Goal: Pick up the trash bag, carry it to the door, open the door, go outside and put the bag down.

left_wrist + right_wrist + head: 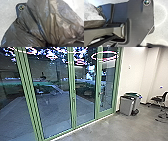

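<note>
Left gripper (47, 44) holds trash bag (33, 16); floor (112, 129) meets green frame's (105, 113) bottom edge.

We are finding no text, label, brand or number that can be read. We are making out no legible sign either.
</note>
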